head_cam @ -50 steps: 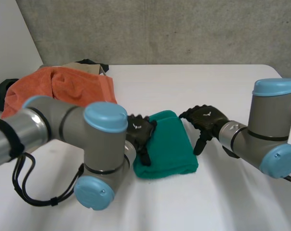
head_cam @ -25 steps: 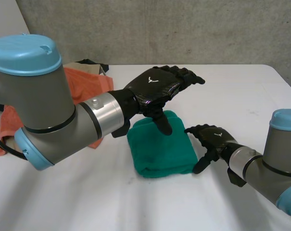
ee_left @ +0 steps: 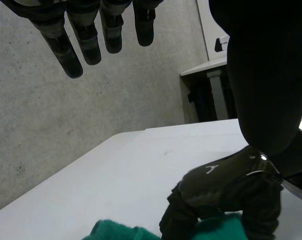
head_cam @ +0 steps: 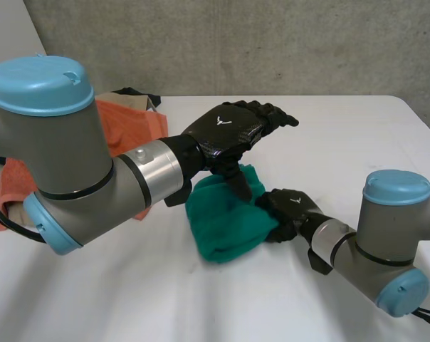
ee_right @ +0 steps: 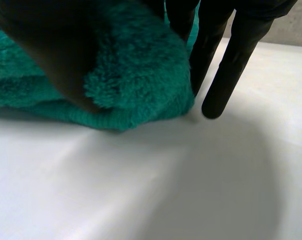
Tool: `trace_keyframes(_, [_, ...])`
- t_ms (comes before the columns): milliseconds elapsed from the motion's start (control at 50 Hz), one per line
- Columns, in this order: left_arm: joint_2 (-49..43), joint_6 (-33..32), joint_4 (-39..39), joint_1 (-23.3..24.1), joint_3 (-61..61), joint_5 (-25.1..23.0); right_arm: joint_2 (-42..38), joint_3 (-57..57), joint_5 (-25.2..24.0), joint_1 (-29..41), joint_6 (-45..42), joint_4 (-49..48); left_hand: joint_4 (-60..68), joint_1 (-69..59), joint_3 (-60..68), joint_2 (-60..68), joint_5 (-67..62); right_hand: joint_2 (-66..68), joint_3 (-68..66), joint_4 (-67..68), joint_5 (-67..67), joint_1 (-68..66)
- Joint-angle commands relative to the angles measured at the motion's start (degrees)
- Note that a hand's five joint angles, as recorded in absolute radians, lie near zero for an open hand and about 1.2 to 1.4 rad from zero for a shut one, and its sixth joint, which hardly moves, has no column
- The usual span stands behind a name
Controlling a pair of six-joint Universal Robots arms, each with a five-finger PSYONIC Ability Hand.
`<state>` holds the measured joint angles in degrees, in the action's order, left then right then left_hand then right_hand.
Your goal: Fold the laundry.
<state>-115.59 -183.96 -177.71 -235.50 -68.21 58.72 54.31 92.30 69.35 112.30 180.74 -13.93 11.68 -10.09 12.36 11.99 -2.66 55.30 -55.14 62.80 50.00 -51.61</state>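
Note:
A folded green towel (head_cam: 222,221) lies in the middle of the white table (head_cam: 343,135). My left hand (head_cam: 229,132) hovers above its far edge, open with straight fingers (ee_left: 86,40) and its thumb pointing down, holding nothing. My right hand (head_cam: 286,210) is at the towel's right edge, shut on it. In the right wrist view its thumb (ee_right: 51,50) presses into the green towel (ee_right: 126,80) from one side and its fingers (ee_right: 236,60) curl down the other. The left wrist view shows the right hand (ee_left: 226,185) on the green towel (ee_left: 116,232).
An orange towel (head_cam: 122,121) lies heaped at the back left, behind my left arm, with dark and tan clothes (head_cam: 133,92) beyond it. A grey wall stands behind the table.
My left hand has lifted off the green towel and stays above it. My right hand has moved in to the towel's right edge and closed on it, bunching it leftward.

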Motion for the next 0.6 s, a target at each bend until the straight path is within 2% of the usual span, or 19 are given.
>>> trace_keyframes(20, [0.02, 0.09, -0.01, 0.04, 0.01, -0.01, -3.76, -7.02, 1.40, -0.68, 1.45, -0.58, 0.56, -2.14, -0.13, 0.24, 0.43, 24.70, -24.86, 17.20, 20.00, -28.39])
trace_keyframes(160, [0.19, 0.00, -0.10, 0.04, 0.01, -0.01, -7.20, -16.35, 7.54, -1.82, 2.42, -1.19, 0.56, -2.14, -0.13, 0.24, 0.43, 24.70, -24.86, 17.20, 20.00, -28.39])
trace_keyframes(300, [0.19, 0.09, -0.19, 0.04, 0.18, -0.01, -15.81, -33.22, 14.31, -10.34, 6.02, 0.74, 0.56, -2.14, -0.13, 0.24, 0.43, 24.70, -24.86, 17.20, 20.00, -28.39])
trace_keyframes(400, [0.19, 0.18, -0.19, 0.22, 0.62, 0.08, -25.19, -49.98, 20.02, -15.52, 6.99, 5.56, 0.56, -2.14, -0.13, 0.24, 0.43, 24.70, -24.86, 17.20, 20.00, -28.39])
trace_keyframes(480, [0.19, 0.44, -0.19, 0.30, 0.80, 0.08, -32.22, -62.54, 21.79, -19.82, 6.99, 9.61, 0.56, -2.14, -0.13, 0.24, 0.43, 24.70, -24.86, 17.20, 20.00, -28.39])
trace_keyframes(600, [0.37, 0.44, -0.19, 0.83, 0.36, 0.16, -39.28, -75.94, 21.27, -26.60, 6.64, 14.28, 0.56, -2.14, -0.13, 0.24, 0.43, 24.70, -24.86, 17.20, 20.00, -28.39])
